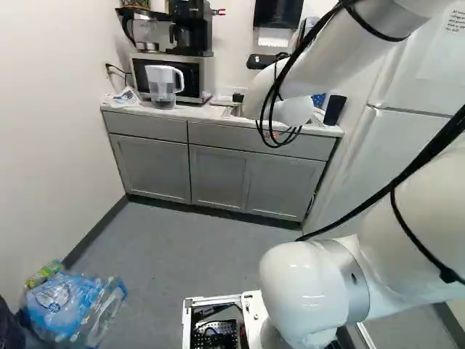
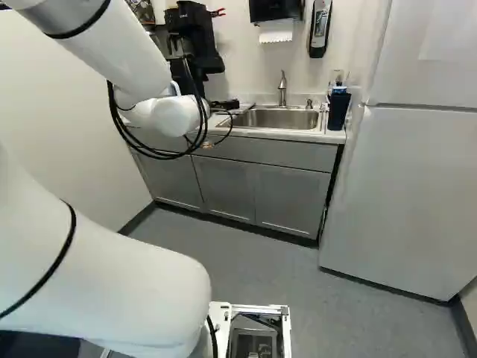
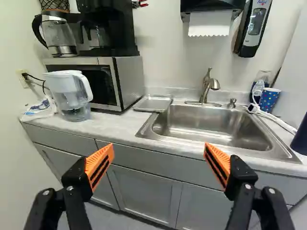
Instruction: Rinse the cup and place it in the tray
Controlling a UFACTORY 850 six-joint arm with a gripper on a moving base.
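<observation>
On the counter right of the sink: a blue dotted cup (image 3: pixel 269 99), upright, near the back wall, with a white cord-like item beside it.
Dark blue container: (image 2: pixel 338 110) also on that side, nearer the counter's front edge than the cup.
Sink: a steel basin (image 3: pixel 211 125) with a faucet (image 3: pixel 206 91) behind it.
Tray: a flat grey tray (image 3: pixel 152 103) on the counter, between the sink and the microwave (image 3: pixel 129 81).
Gripper: (image 1: pixel 260 61) fingers spread wide, nothing between their orange pads (image 3: pixel 100 165); it points toward the counter's front and the sink.
Microwave top: a glass kettle (image 3: pixel 58 36) and a black coffee maker (image 3: pixel 108 28).
Beside the microwave: a clear water pitcher (image 3: pixel 71 93).
Wall above the sink: a paper towel dispenser (image 3: pixel 211 5) and a soap dispenser (image 3: pixel 253 24).
Right of the cabinets: a white refrigerator (image 2: pixel 410 186).
Floor at the left base view's lower left: a bag of plastic bottles (image 1: pixel 69 302).
</observation>
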